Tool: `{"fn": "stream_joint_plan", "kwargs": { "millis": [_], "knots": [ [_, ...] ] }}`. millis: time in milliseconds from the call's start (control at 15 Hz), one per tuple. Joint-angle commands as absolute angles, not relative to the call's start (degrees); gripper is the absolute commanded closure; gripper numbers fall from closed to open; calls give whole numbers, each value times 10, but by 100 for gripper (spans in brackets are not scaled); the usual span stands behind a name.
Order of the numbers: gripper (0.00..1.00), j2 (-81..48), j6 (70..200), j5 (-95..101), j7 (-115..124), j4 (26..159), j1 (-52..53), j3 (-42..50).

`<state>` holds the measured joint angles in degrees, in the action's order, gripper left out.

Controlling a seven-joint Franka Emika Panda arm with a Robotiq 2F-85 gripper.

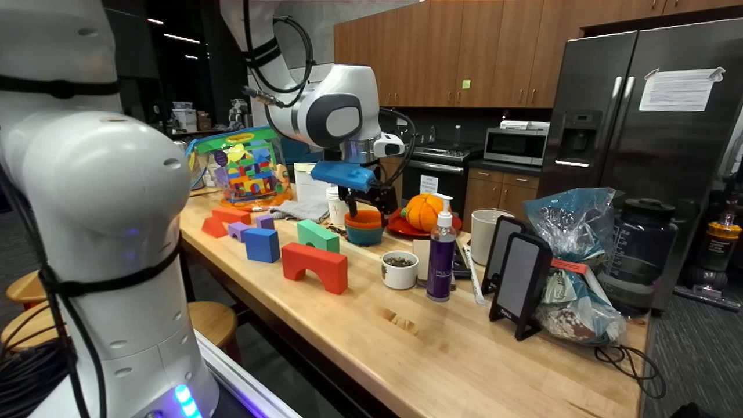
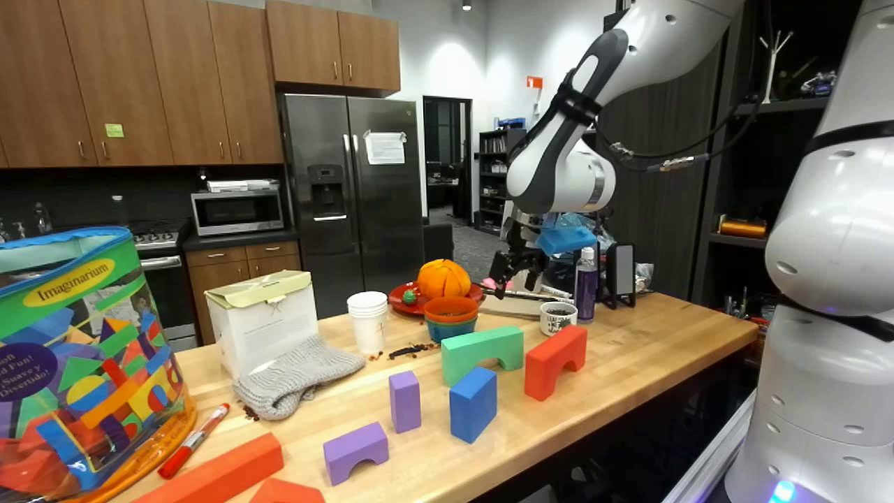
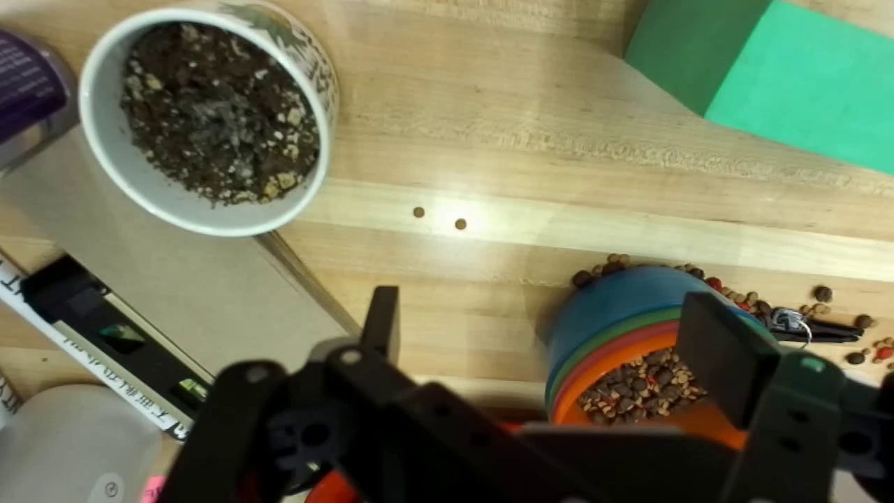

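My gripper is open and empty in the wrist view [image 3: 545, 328], pointing down; it also shows in both exterior views [image 1: 368, 206] [image 2: 517, 272]. It is nearest to a stack of nested bowls [image 1: 364, 236] [image 2: 447, 330] [image 3: 607, 304], blue outside and orange inside, holding peppercorn-like bits. One finger overlaps the stack's rim in the wrist view; I cannot tell whether it touches. A white cup of soil [image 1: 399, 278] [image 2: 552, 324] [image 3: 105, 140] stands beside a purple pump bottle [image 1: 441, 264] [image 2: 587, 283] [image 3: 31, 91]. A green arch block [image 1: 317, 236] [image 2: 482, 349] [image 3: 803, 91] lies nearby.
An orange pumpkin [image 1: 425, 212] sits on a red plate [image 2: 405, 302] behind the bowls. A red arch [image 1: 316, 264], a blue block [image 2: 473, 405] and purple blocks stand along the front edge. Paper cups [image 2: 368, 325], a grey cloth [image 2: 293, 377] and speakers [image 1: 519, 278] are also on the table.
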<state>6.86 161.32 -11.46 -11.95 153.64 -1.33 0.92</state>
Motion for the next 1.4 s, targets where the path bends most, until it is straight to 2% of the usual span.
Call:
{"fn": "stream_joint_plan", "kwargs": {
  "millis": [0,600,1333],
  "knots": [
    [0,69,1612,-109,-114,1536,-4,19],
    [0,77,1617,-104,-129,1543,3,15],
    [0,106,1586,9,-183,1553,15,14]
  ]
}}
